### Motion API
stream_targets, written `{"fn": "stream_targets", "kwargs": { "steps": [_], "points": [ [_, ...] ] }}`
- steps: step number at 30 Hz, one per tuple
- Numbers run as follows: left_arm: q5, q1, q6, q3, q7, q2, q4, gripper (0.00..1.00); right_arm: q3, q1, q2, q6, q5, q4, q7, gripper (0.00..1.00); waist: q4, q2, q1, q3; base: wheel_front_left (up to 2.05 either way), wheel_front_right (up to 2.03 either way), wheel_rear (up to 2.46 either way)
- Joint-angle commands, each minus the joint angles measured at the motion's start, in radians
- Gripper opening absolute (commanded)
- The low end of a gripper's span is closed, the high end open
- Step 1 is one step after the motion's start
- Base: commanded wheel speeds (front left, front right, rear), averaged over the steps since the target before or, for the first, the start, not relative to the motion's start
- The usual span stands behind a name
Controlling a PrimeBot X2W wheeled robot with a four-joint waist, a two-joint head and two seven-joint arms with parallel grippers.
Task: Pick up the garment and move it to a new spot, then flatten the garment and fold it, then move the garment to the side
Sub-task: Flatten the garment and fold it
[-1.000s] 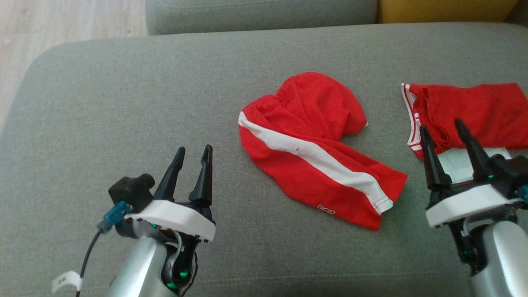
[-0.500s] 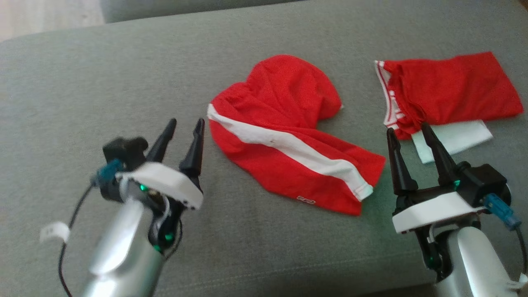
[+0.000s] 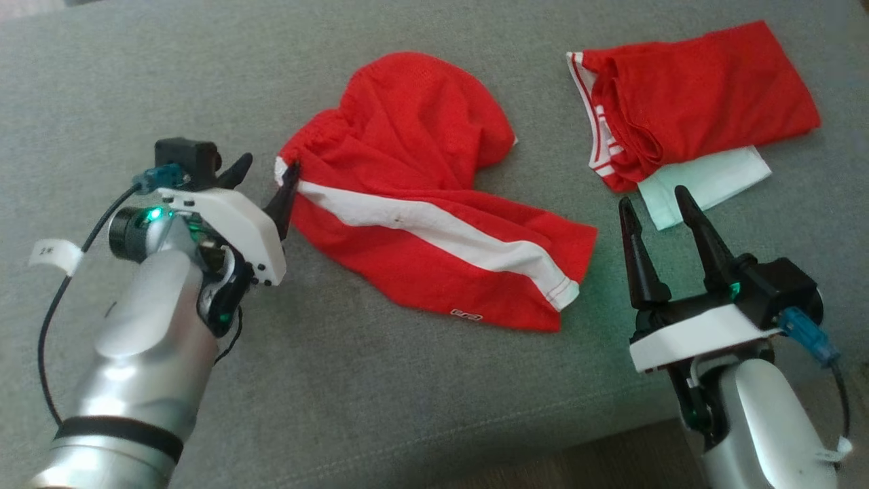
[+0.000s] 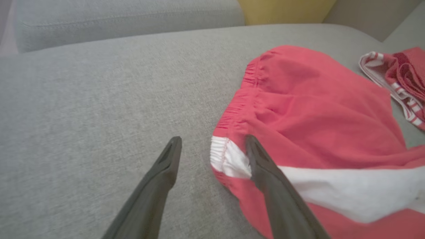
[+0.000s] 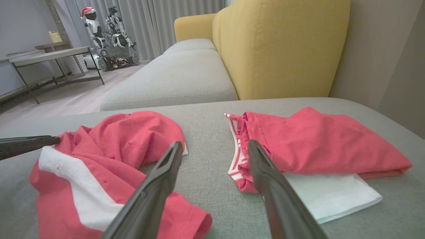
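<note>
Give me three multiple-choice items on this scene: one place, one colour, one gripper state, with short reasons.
1. On the red shorts, the left gripper is at the: A. waistband; B. leg hem; C. logo.
2. The shorts' stripe is: A. blue; B. white; C. black.
3. The jaws of the right gripper are: A. shut on the shorts; B. shut, empty; C. open, empty.
Answers: 1 A, its fingers straddle the gathered elastic edge; 2 B, a white band crosses the red cloth; 3 C, they stand apart above the grey cushion.

Red shorts with white side stripe are laid crumpled, unfolded, on grey sofa cushion; elastic waistband is bunched.
</note>
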Motion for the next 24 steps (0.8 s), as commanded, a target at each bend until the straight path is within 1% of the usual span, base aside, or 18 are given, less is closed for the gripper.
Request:
{"fn": "stream_targets", "kwargs": {
  "steps": [1, 6, 11, 12, 13, 19, 24],
  "points": [
    [0.001, -0.055, -0.005, 0.011, -0.001, 0.035, -0.007, 1.00, 0.017, -0.026, 0.008, -0.001, -0.010, -0.023, -0.014, 1.00, -0.010, 0.0000, -0.0001, 0.010, 0.00, 0.00, 0.00],
    [-0.019, -0.081, -0.009, -0.032, 0.010, 0.044, 0.037, 1.00, 0.016, -0.030, 0.011, -0.001, -0.011, -0.008, -0.023, 1.00, -0.017, 0.0000, -0.0001, 0.012, 0.00, 0.00, 0.00],
    [-0.061, -0.092, -0.010, -0.080, 0.005, 0.049, 0.053, 1.00, 0.017, -0.034, 0.013, -0.001, -0.012, 0.003, -0.028, 1.00, -0.020, 0.0000, -0.0001, 0.011, 0.00, 0.00, 0.00],
    [-0.071, -0.094, -0.010, -0.087, 0.003, 0.050, 0.055, 0.57, 0.016, -0.034, 0.013, -0.001, -0.012, 0.005, -0.028, 1.00, -0.020, 0.0000, -0.0001, 0.011, 0.00, 0.00, 0.00],
    [-0.080, -0.096, -0.010, -0.096, 0.001, 0.052, 0.056, 0.00, 0.018, -0.034, 0.014, -0.001, -0.012, 0.007, -0.026, 1.00, -0.020, 0.0000, -0.0001, 0.010, 0.00, 0.00, 0.00],
    [-0.133, -0.102, -0.010, -0.132, -0.007, 0.066, 0.046, 0.00, 0.050, -0.027, 0.014, -0.001, -0.008, 0.018, -0.010, 1.00, -0.019, 0.0000, -0.0001, -0.001, 0.00, 0.00, 0.00],
    [-0.194, -0.104, -0.010, -0.162, 0.009, 0.089, 0.023, 0.00, 0.130, 0.002, 0.014, -0.001, 0.029, 0.019, 0.031, 1.00, -0.020, 0.0000, -0.0001, -0.022, 0.00, 0.00, 0.00]
  ]
}}
